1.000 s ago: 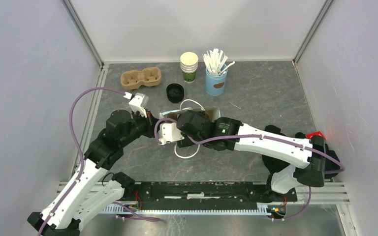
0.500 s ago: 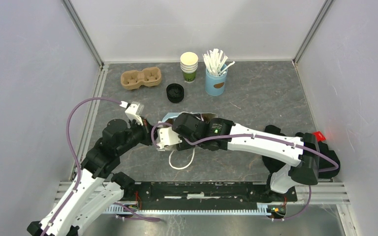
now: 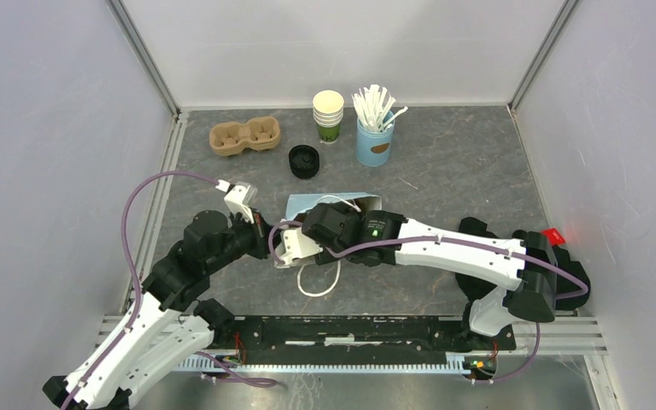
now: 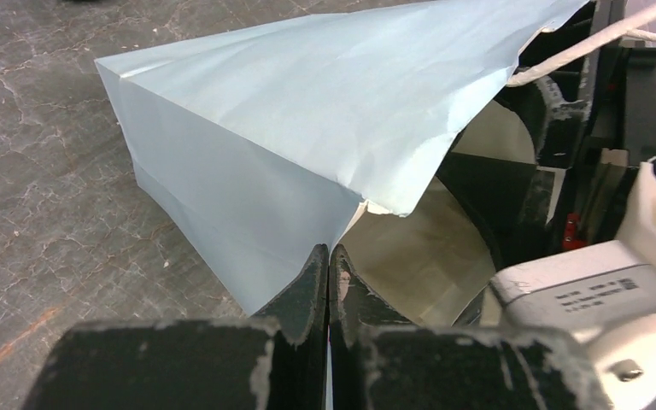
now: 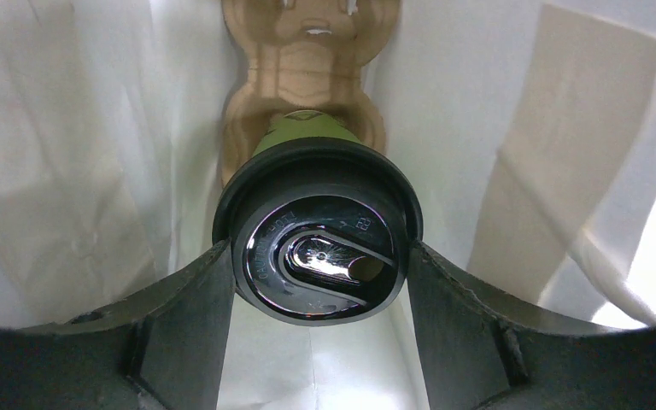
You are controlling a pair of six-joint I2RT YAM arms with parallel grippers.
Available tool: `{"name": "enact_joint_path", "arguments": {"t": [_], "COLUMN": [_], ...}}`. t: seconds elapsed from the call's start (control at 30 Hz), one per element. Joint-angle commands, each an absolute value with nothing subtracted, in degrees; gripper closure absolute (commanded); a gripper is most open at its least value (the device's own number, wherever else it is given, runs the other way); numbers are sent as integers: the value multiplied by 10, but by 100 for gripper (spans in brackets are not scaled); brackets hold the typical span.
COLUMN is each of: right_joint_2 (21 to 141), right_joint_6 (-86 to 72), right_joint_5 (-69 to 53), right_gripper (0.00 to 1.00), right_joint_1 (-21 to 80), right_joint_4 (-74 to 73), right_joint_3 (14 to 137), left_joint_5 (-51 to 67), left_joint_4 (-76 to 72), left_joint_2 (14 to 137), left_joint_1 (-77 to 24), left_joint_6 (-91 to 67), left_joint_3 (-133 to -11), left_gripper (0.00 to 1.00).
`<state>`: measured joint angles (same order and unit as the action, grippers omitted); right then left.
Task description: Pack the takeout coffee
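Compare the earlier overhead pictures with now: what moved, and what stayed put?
Both arms moved only slightly, shifting the paper bag and its handle loop with them. The left gripper stays shut on the bag's edge; the right gripper keeps the takeout coffee inside it. The cup stack, lids, carrier and stirrer pot did not move.

1 lidded cup (image 5: 320,231) btwn right gripper (image 5: 320,290) fingers, 1 carrier (image 5: 307,60) past it; 1 bag (image 4: 290,128); 1 2nd carrier (image 3: 244,135), 1 cup stack (image 3: 328,115), 1 lid stack (image 3: 303,161), 1 stirrer tin (image 3: 374,143).
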<state>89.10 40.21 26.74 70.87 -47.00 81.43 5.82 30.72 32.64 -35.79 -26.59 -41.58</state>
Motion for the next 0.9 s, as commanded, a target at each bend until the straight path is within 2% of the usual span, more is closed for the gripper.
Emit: {"name": "enact_joint_path", "arguments": {"t": [0.0, 0.23, 0.43, 0.77, 0.87], "right_joint_2": [868, 842, 841, 875, 878], "right_joint_6": [429, 456, 467, 449, 451], "right_joint_5": [315, 333, 317, 280, 285], "right_gripper": [80, 81, 81, 80, 81], "right_joint_1": [710, 697, 692, 696, 696], "right_joint_4": [-426, -359, -354, -420, -429], "right_joint_3": [795, 743, 760, 864, 855], "left_joint_5": [43, 35, 24, 40, 42], "left_joint_4": [314, 321, 345, 370, 385], "left_joint_2": [324, 315, 323, 366, 376], "left_joint_1": [-366, -367, -367, -367, -367], "left_joint_6": [-286, -282, -276, -268, -266], "left_joint_3": [-410, -417, -441, -493, -512], "left_gripper": [98, 98, 98, 98, 98]}}
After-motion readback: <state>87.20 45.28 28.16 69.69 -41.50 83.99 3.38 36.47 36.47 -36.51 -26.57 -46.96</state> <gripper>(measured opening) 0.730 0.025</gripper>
